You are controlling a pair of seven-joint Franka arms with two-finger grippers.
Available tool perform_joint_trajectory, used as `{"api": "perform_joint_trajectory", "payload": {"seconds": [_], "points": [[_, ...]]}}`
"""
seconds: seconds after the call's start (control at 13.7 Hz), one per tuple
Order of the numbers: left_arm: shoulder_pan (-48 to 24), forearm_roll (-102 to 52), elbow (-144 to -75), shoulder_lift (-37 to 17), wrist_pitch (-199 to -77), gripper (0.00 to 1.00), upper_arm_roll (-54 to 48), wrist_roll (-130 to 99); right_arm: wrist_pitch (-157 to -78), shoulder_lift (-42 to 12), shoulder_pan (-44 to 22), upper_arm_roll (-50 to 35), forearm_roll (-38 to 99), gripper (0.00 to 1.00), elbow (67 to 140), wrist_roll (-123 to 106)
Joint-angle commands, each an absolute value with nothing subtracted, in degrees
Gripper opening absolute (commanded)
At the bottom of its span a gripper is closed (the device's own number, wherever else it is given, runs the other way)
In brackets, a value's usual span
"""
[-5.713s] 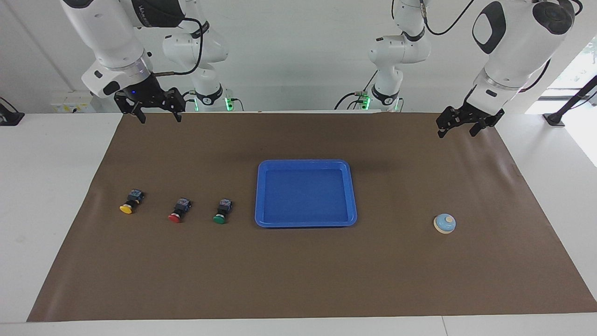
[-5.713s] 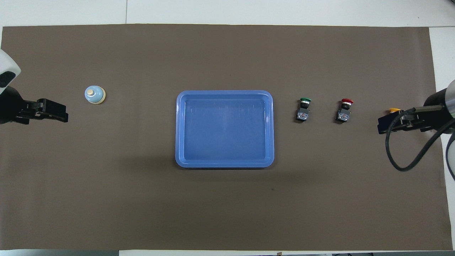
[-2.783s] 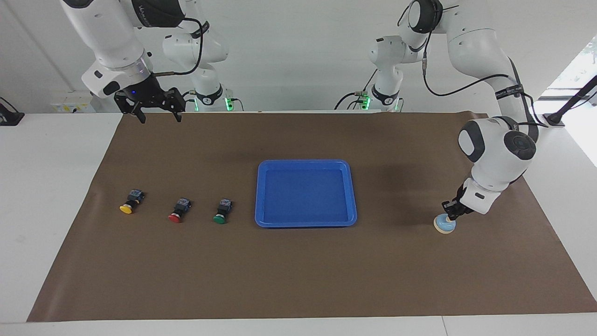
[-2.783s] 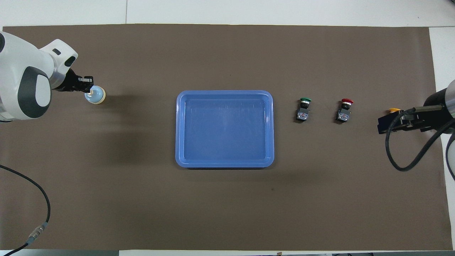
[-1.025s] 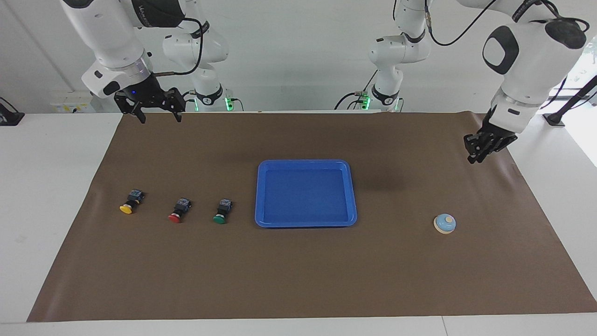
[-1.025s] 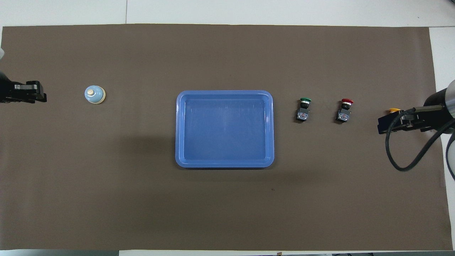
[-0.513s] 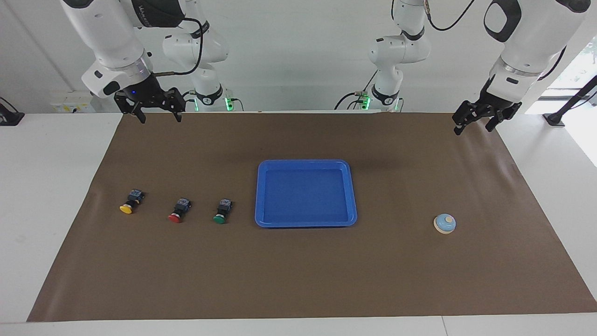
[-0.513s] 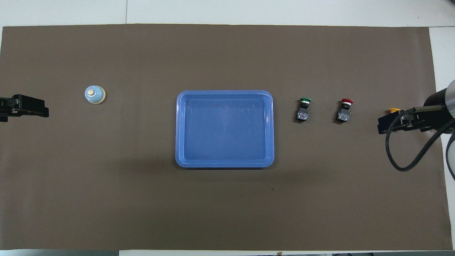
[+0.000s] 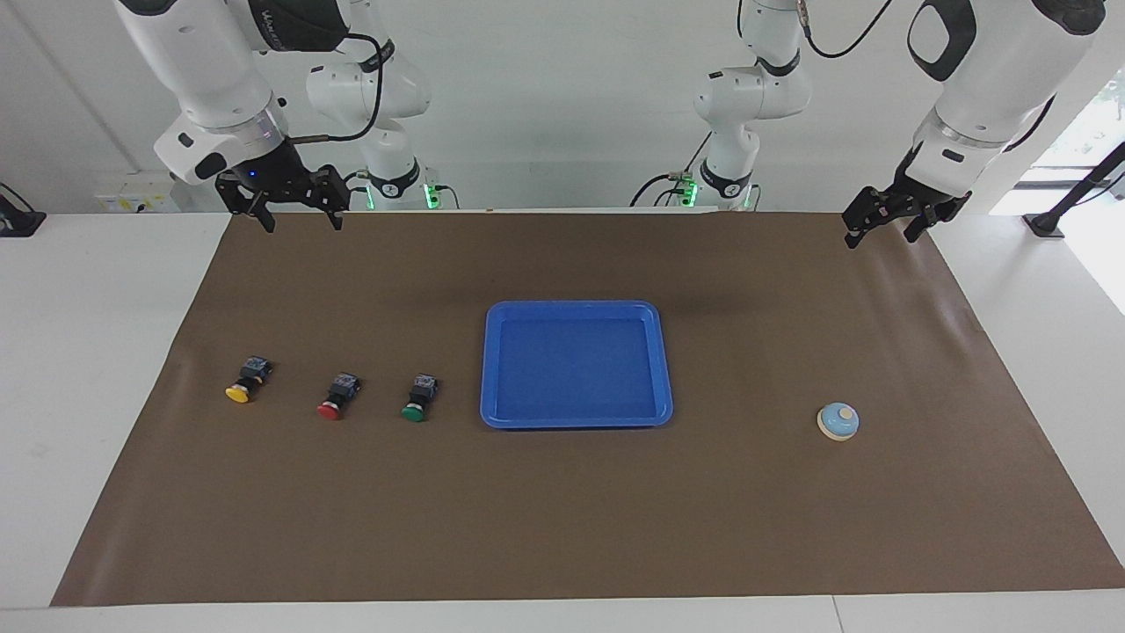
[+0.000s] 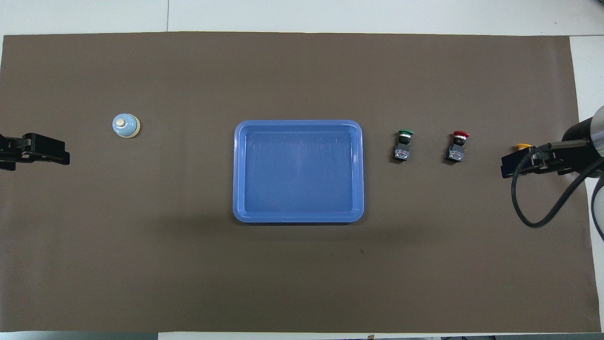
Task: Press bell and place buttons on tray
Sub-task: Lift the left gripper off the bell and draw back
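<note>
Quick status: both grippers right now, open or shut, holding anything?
Left gripper: open, empty, raised over the mat, about midway between front and back, at the left arm's end.
Right gripper: open, empty, waiting over the middle of the mat's edge at the right arm's end.

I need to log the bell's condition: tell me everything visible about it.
The bell is a small round dome, light blue on top, with a cream base rim and a cream knob at its centre. It stands upright on the brown mat toward the left arm's end of the table, apart from the blue tray. Nothing touches it.
</note>
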State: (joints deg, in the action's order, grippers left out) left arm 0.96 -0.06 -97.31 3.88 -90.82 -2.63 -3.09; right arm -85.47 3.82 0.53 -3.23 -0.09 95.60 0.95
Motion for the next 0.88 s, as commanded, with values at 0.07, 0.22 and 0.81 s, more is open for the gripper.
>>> {"api": "perform_joint_trajectory", "payload": {"seconds": [0.07,0.22,0.81], "points": [[0.3,-1.1,-95.4,3.3,-87.8,1.0,-2.2,-3.5,-84.6,3.9,1.2,-3.6,0.4,1.0,95.3,-0.6],[0.3,-1.1,-95.5,3.4,-87.8,1.0,-2.2,-3.4,-84.6,4.0,1.1,-3.7,0.4,1.0,96.1,-0.6],[0.0,-1.3,-95.3,3.3,-88.0,1.0,-2.2,-3.3,-97.7,6.1,-2.2,-4.3,0.9,1.0,106.7,9.4]]}}
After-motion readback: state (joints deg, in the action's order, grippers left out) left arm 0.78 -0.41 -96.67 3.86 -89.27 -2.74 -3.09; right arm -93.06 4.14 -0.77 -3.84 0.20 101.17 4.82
